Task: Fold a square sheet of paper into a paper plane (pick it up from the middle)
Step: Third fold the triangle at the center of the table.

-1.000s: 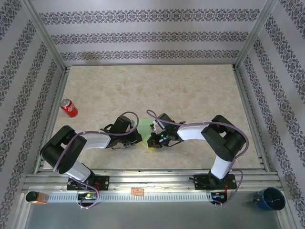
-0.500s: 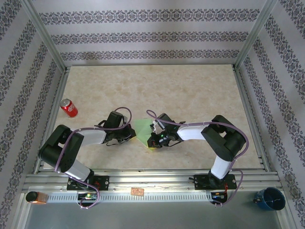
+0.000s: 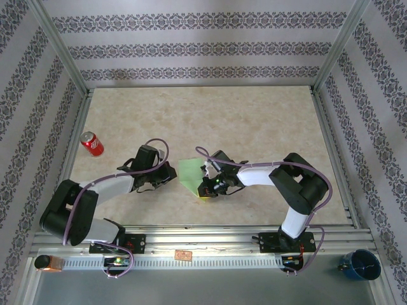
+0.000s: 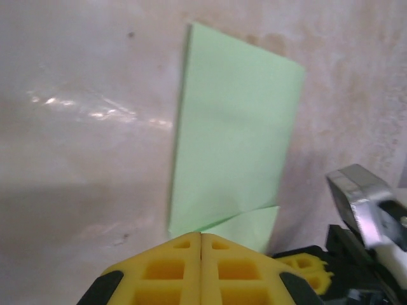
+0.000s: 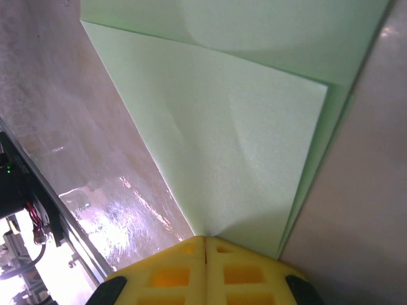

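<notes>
Tabletop (image 3: 254,121) of pale marbled finish is seen from above, and just toward 6 o'clock from its middle the square sheet of paper (image 3: 188,173) is laid flat, already folded into a layered, angled shape. No slim pointed dart has been formed, so the folding is judged partway done, with the nose and wing folds left. The right gripper (image 3: 205,190) is set at the paper's 5 o'clock corner, jaws fully closed over it; whether it is pinched or merely pressed cannot be told. The left gripper (image 3: 169,174) is closed on nothing, just off the paper's 9 o'clock edge. A red can (image 3: 92,143) is left at the table's 9 o'clock side.
</notes>
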